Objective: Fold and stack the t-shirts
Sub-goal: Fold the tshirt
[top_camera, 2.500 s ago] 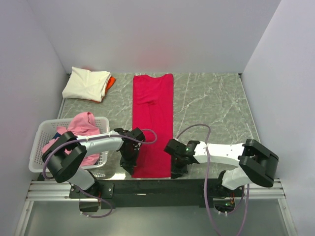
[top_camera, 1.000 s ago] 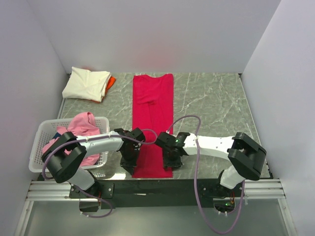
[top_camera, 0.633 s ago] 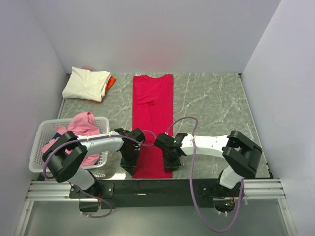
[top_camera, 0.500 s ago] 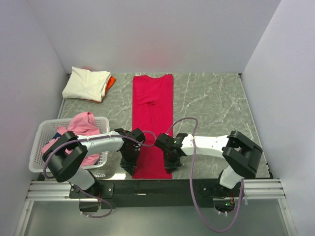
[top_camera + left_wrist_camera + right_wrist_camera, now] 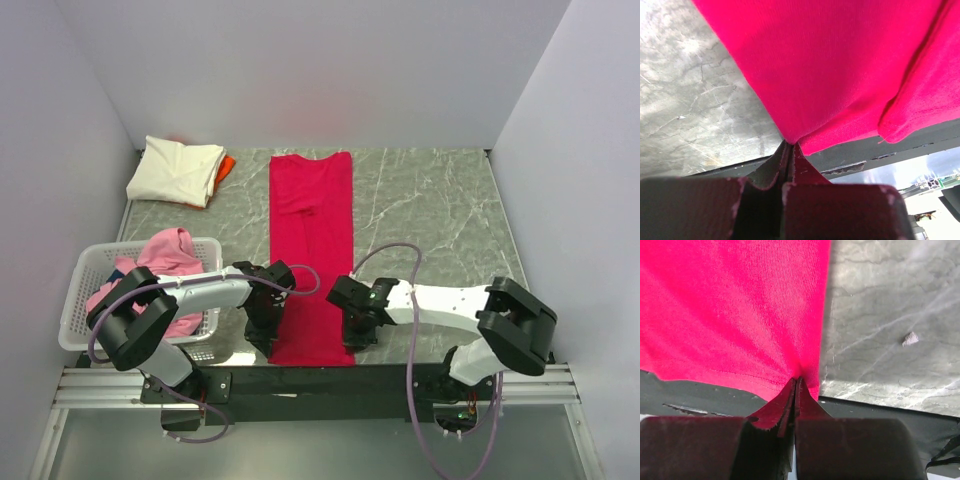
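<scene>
A crimson red t-shirt (image 5: 311, 240) lies as a long narrow strip down the middle of the table. My left gripper (image 5: 264, 322) is shut on its near left corner (image 5: 790, 137), the cloth pulled to a point at the jaw tips. On the other side, my right gripper (image 5: 356, 328) is shut on the near right corner (image 5: 801, 371) by the hem. A folded cream-white t-shirt (image 5: 177, 170) sits at the far left on top of an orange t-shirt (image 5: 226, 165). Light pink t-shirts (image 5: 165, 262) are heaped in the basket.
The white lattice basket (image 5: 88, 270) stands at the near left, close beside my left arm. The black table rail (image 5: 330, 380) runs just below the shirt's near hem. Grey marble tabletop (image 5: 430, 215) lies to the right of the shirt, with walls on three sides.
My right gripper was slightly open at the shirt's near right corner; it has barely moved and shut on it. The left gripper has stayed put.
</scene>
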Tool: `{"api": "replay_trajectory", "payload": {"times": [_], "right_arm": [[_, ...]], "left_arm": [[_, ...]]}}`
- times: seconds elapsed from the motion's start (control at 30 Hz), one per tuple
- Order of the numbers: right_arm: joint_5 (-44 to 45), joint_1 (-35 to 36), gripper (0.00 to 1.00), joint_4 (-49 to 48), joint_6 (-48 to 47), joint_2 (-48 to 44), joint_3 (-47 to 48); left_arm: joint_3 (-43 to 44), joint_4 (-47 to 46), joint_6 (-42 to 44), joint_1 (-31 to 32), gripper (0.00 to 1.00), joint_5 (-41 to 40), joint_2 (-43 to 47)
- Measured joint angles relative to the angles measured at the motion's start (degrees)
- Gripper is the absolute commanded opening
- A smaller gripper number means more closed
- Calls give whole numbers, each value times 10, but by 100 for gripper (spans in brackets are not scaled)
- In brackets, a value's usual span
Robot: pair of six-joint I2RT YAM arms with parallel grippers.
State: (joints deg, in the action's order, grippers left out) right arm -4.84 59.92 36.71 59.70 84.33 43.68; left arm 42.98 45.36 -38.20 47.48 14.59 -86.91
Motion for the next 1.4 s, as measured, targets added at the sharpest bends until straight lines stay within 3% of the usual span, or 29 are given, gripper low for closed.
{"api": "replay_trajectory", "payload": {"times": [0.7, 0.93, 1.4], "right_arm": [[-11, -19, 0, -26, 38, -77, -72], [-26, -28, 9, -47, 39, -113, -103], [-31, -30, 7, -41, 48, -148, -130]], "left_arm": [[-3, -1, -5, 0, 0, 3, 1], [-4, -2, -5, 0, 0, 5, 1], [-5, 0, -5, 1, 0, 6, 2]]}}
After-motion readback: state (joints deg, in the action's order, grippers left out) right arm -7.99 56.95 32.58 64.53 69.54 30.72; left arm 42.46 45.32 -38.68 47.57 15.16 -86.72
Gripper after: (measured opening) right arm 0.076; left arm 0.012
